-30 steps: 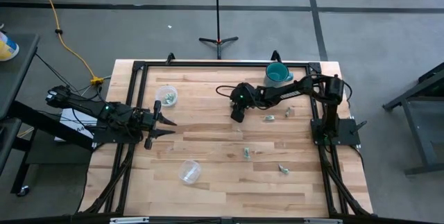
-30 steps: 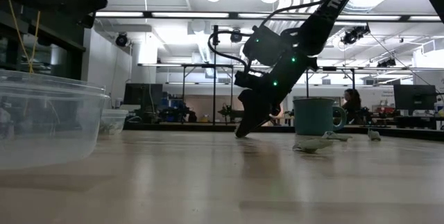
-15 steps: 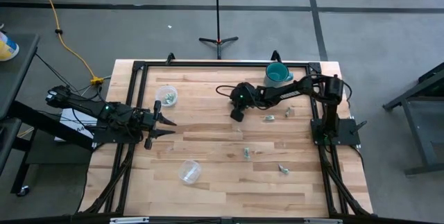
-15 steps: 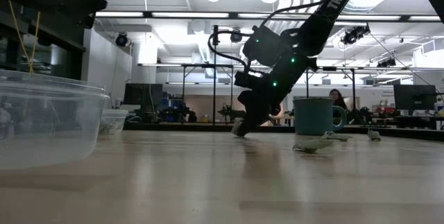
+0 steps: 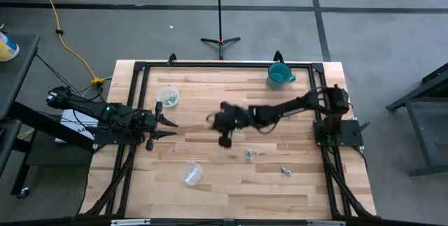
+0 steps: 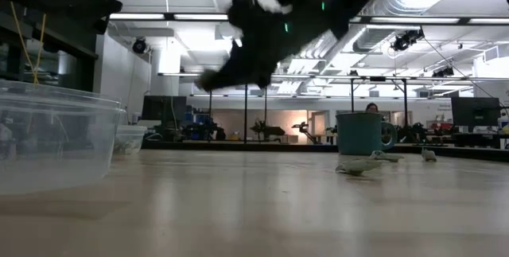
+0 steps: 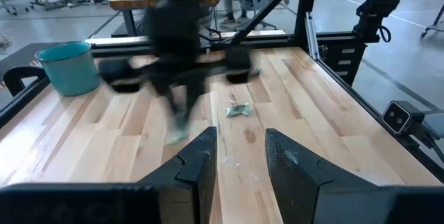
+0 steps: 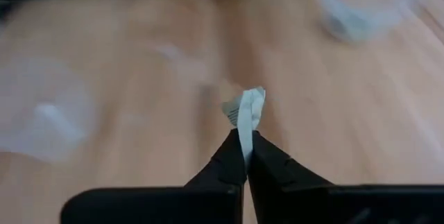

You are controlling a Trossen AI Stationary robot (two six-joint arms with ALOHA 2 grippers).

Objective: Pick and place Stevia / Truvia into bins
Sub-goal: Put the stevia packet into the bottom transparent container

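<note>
The right gripper [image 8: 244,156], closed on one sachet [image 8: 245,113], hangs mid-table; left gripper [image 5: 168,128] waits open; four sachets [image 5: 249,154] remain outside the cups [image 5: 168,96].

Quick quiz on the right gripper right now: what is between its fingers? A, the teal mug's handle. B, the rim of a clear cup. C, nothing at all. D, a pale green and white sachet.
D: in the right wrist view the right gripper is pinched shut on a sachet that sticks up from its fingertips, above the wooden table.
</note>
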